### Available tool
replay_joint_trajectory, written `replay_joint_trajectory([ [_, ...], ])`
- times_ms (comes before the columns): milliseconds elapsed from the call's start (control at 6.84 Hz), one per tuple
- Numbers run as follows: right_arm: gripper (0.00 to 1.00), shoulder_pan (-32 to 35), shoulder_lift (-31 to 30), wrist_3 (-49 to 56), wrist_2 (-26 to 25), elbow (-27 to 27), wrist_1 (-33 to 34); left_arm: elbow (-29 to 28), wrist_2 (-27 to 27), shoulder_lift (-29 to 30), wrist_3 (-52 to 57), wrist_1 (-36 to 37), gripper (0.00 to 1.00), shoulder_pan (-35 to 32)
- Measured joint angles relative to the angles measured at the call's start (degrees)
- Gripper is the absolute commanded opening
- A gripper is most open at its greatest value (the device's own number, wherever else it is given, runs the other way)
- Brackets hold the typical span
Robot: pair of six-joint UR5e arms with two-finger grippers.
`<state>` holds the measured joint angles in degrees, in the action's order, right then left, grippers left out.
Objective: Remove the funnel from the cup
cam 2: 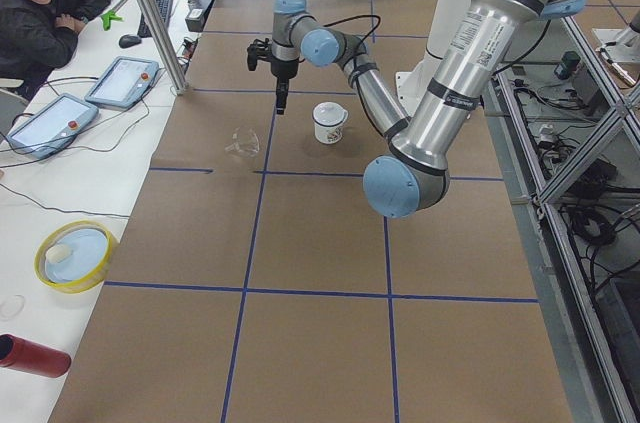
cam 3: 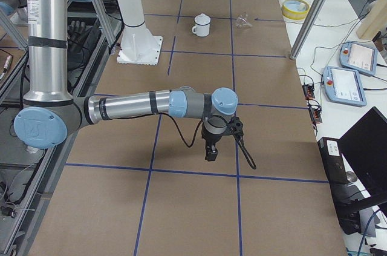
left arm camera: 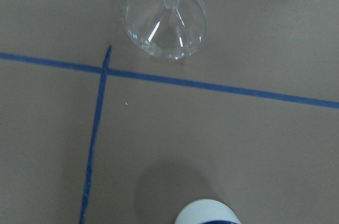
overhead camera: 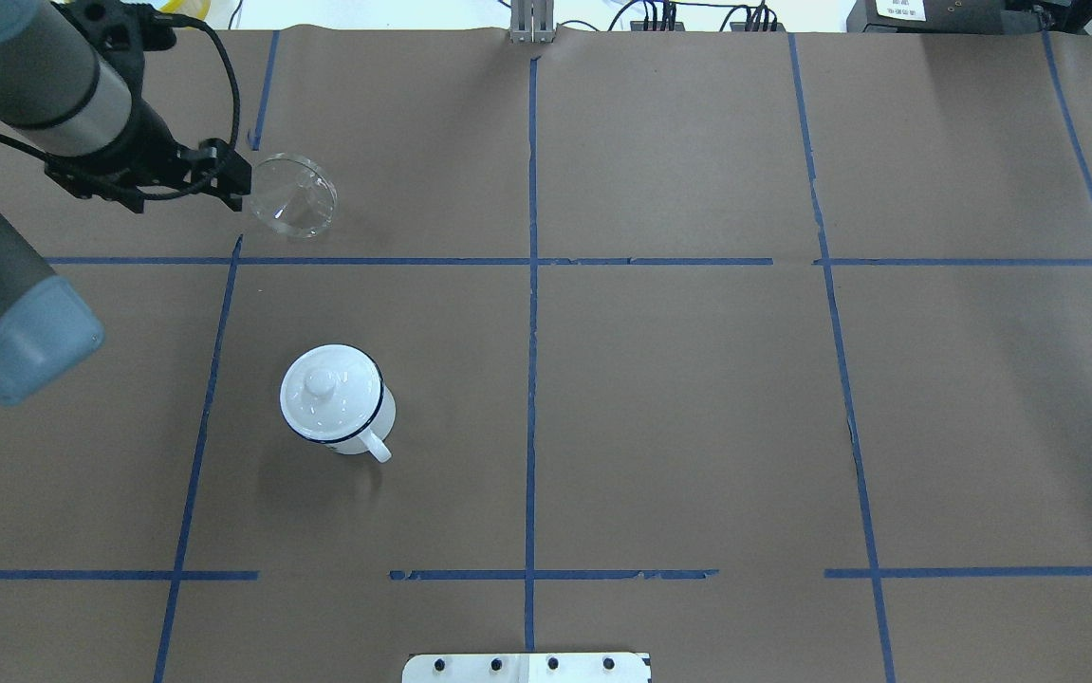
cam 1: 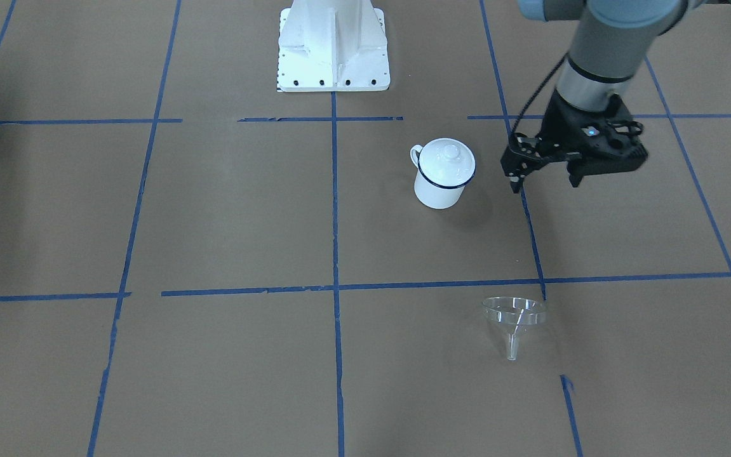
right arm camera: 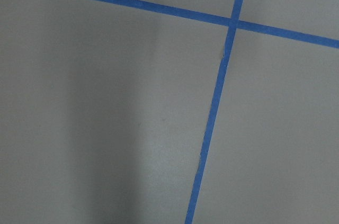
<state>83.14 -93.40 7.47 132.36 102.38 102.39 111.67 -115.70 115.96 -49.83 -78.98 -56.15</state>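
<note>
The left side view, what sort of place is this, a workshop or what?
Most likely a robotics lab. A large robot arm reaches over a table covered in brown paper gridded with blue tape, and a person sits beside it near two touchscreen tablets.

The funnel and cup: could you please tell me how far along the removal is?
Done: the funnel lies on the table, well apart from the cup, which carries a white lid. In hand: nothing; the left gripper hovers open and empty. Left: seemingly nothing.
</note>
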Motion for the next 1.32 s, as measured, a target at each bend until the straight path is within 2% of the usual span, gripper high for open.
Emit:
replay_joint_trajectory([
  [146, 1.0, 0.0, -0.01, 0.0, 0.0, 0.01, 0.0, -1.4, -2.27, -2.62, 5.26, -1.54, 1.0, -5.28],
  [292, 1.0, 0.0, -0.02, 0.0, 0.0, 0.0, 0.0, -3.54, -4.51, -5.89, 14.95, -2.5, 1.0, -11.38],
  [585, 1.0, 0.0, -0.02, 0.0, 0.0, -0.05, 0.0, -13.21, -8.2, -10.38, 41.38, -3.76, 1.0, -22.77],
  [731, 1.0, 0.0, -0.02, 0.0, 0.0, -0.04, 0.0, -18.55, -10.01, -12.88, 50.29, -6.78, 1.0, -26.73],
  [1023, 1.0, 0.0, -0.02, 0.0, 0.0, -0.05, 0.0, -25.66, -15.27, -18.55, 56.32, -15.98, 1.0, -30.17],
  [1315, 1.0, 0.0, -0.02, 0.0, 0.0, 0.0, 0.0, -26.95, -16.91, -20.94, 56.78, -17.81, 1.0, -31.28],
])
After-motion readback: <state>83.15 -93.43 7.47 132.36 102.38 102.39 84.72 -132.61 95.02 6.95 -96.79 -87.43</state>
